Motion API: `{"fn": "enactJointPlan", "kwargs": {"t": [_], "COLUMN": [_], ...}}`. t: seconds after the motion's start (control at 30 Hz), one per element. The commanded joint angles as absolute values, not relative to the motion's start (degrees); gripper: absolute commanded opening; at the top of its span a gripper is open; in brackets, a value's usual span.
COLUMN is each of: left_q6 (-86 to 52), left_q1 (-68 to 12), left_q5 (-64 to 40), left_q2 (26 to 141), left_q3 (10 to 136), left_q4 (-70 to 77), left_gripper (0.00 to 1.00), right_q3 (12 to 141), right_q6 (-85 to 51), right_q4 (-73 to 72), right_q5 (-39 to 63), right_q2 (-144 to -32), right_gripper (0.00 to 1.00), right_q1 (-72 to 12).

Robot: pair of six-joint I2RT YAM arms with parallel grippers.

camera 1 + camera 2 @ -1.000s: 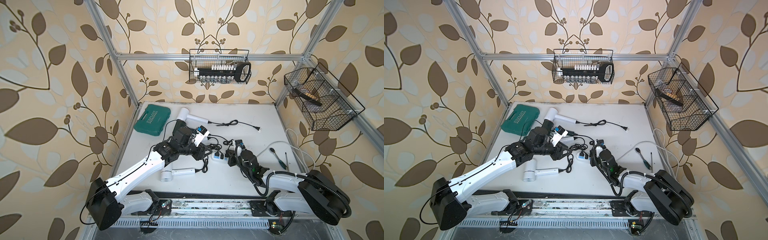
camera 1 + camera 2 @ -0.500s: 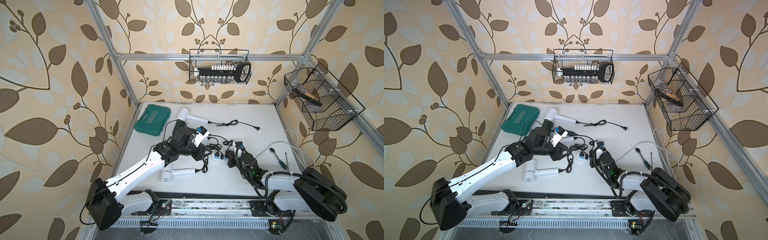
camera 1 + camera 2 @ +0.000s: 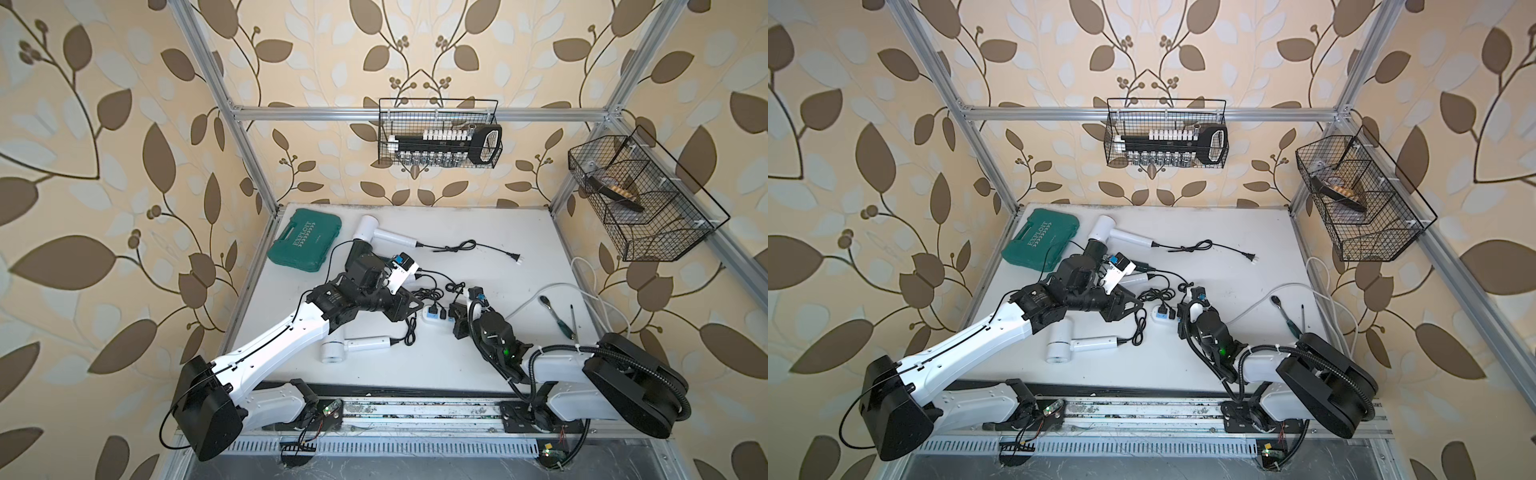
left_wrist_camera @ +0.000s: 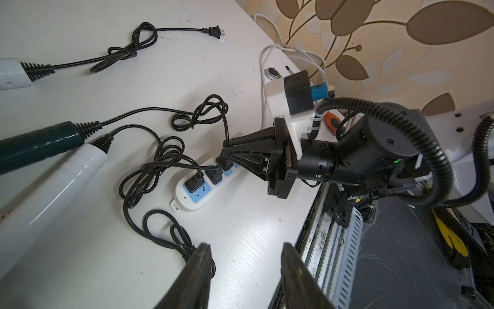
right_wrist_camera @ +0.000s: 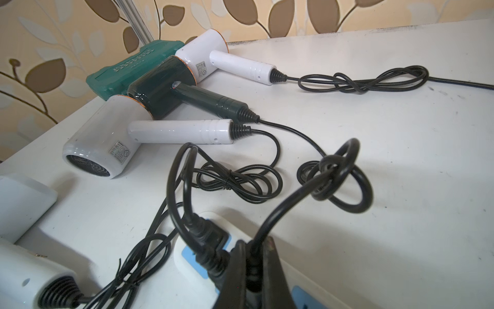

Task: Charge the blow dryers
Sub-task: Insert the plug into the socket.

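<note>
- The left arm (image 3: 282, 336) stretched diagonally from its front base toward the middle of the counter (image 4: 254, 214).
- The left gripper (image 4: 244, 248) hung above the counter, jaws partly apart, holding nothing.
- The right arm (image 3: 557, 365) lay folded low, its wrist pointing inward toward the left one.
- The right gripper (image 4: 227, 157) tilted downward, jaws pinched together on a black cord (image 5: 332, 163).
</note>
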State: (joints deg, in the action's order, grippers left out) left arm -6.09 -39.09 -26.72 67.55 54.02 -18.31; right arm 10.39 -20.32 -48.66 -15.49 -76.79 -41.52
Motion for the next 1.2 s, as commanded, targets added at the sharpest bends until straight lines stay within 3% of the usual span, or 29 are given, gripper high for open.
{"fn": "enactJointPlan", "kwargs": {"t": [0.0, 0.63, 1.17], "left_q6": [-5.3, -5.9, -6.2], "left_q1": [-39.7, -39.7, -39.6], "left_q5": [-26.5, -26.4, -26.1], "left_q2": [65.7, 64.9, 63.8], "left_q3": [55.3, 54.8, 54.8], "left_q4": [-18.3, -18.2, -18.6], "left_gripper": [0.44, 0.44, 0.44], "right_q3": [8.0, 6.1, 3.1], "right_q6": [-20.3, -22.4, -25.2], "right_q4": [-44.1, -51.1, -50.9], "right_q5": [-15.0, -19.0, -22.3], "right_q2": [-76.3, -84.4, -83.7], "right_gripper": [0.0, 0.0, 0.0], "right_q1": [-42.1, -47.1, -48.1]}}
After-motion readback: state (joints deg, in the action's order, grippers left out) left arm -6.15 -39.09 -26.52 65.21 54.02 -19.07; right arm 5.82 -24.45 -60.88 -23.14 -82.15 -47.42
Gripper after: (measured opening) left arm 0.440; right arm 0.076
